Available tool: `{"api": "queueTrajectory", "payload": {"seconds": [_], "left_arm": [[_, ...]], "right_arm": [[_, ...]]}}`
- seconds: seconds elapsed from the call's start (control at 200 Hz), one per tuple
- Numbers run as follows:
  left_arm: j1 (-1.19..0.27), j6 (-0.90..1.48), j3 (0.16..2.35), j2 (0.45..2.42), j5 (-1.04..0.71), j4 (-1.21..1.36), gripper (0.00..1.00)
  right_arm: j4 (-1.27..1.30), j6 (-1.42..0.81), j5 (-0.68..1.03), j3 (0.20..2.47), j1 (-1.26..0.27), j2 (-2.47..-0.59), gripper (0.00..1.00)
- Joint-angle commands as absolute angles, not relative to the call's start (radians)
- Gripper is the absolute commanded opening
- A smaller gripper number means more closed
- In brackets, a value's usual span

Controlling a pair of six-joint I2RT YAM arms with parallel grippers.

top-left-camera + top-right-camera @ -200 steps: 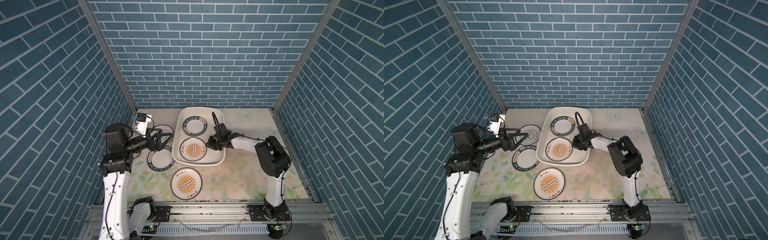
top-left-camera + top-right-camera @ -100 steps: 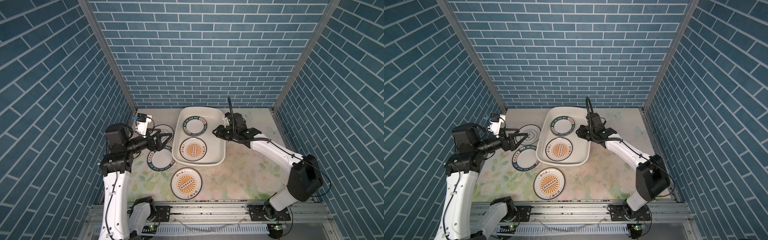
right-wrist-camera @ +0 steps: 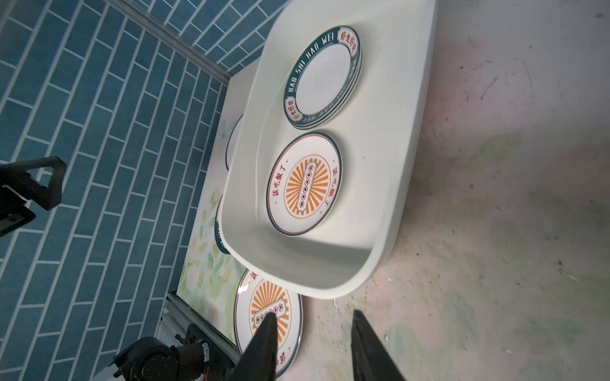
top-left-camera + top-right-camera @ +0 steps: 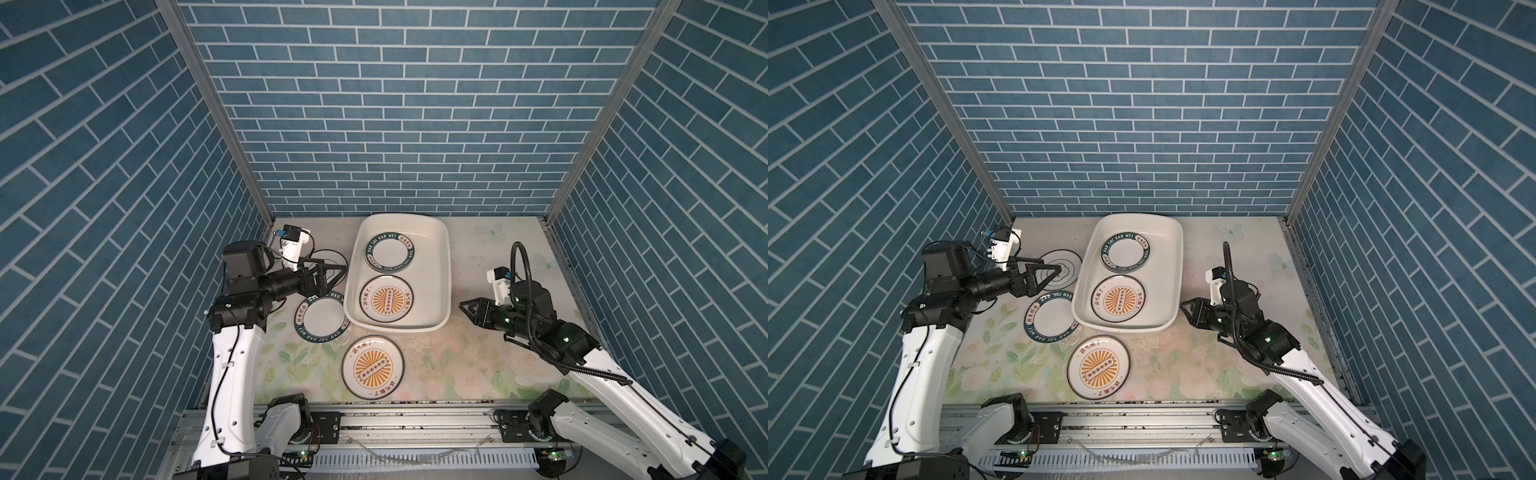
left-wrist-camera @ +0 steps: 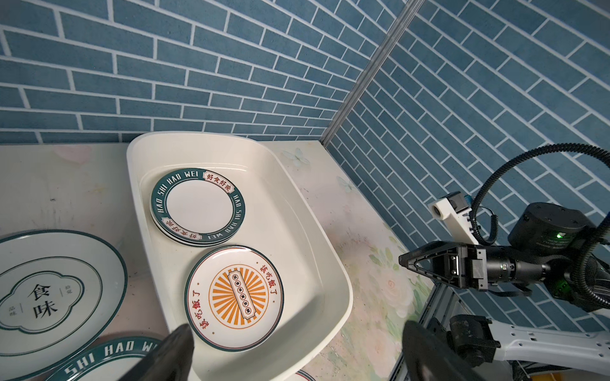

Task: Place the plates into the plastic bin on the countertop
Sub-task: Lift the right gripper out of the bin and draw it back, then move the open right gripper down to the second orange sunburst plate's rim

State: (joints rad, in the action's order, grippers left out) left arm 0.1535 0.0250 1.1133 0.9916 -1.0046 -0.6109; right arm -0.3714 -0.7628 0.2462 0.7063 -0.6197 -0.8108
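Left end effector (image 5: pixel 296 330) blurred, cut off

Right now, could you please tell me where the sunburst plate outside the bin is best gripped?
Probably its right rim, from the right: the plate lies flat on the countertop, so only the rim offers purchase, and the bin crowds its far edge.

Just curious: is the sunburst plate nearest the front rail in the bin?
Out: that sunburst plate lies on the countertop, outside the plastic bin.

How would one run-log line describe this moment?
left gripper: open, empty; right gripper: open, beside plastic bin; in bin: green-rim stack, sunburst plate; countertop: black-ring plate, green-rim plate, loose sunburst plate
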Motion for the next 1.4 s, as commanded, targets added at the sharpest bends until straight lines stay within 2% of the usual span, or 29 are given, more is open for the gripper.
{"api": "queueTrajectory", "payload": {"seconds": [0.0, 0.195, 0.265, 0.355, 0.645, 0.74, 0.895, 1.055, 1.295, 1.395], "left_arm": [[0.146, -0.031, 1.149, 0.987, -0.979, -0.659, 1.00], [0.146, -0.092, 1.159, 0.999, -0.935, -0.719, 1.00], [0.146, -0.096, 1.155, 1.006, -0.930, -0.719, 1.00], [0.146, -0.092, 1.145, 1.003, -0.926, -0.711, 1.00], [0.146, -0.099, 1.172, 1.020, -0.954, -0.741, 1.00], [0.145, -0.117, 1.158, 1.023, -0.979, -0.743, 0.99], [0.146, -0.197, 1.140, 1.045, -1.023, -0.809, 1.00], [0.146, -0.224, 1.088, 1.048, -0.966, -0.786, 1.00], [0.144, -0.468, 1.159, 1.073, -0.917, -0.995, 1.00], [0.143, -0.480, 1.165, 1.053, -0.883, -1.007, 0.99]], "right_arm": [[-0.359, -0.792, 0.298, 0.663, -0.624, -0.755, 0.38], [-0.291, -0.805, 0.365, 0.597, -0.627, -0.749, 0.40], [-0.238, -0.811, 0.415, 0.562, -0.633, -0.755, 0.33], [-0.156, -0.832, 0.490, 0.511, -0.648, -0.761, 0.36], [-0.122, -0.905, 0.494, 0.378, -0.747, -0.666, 0.38], [-0.154, -0.912, 0.467, 0.350, -0.774, -0.637, 0.40], [-0.068, -0.976, 0.429, 0.272, -0.805, -0.621, 0.43], [-0.047, -0.991, 0.327, 0.260, -0.881, -0.640, 0.45], [0.065, -1.027, 0.217, 0.225, -0.992, -0.746, 0.45], [0.094, -1.027, 0.164, 0.246, -1.049, -0.825, 0.48]]}}
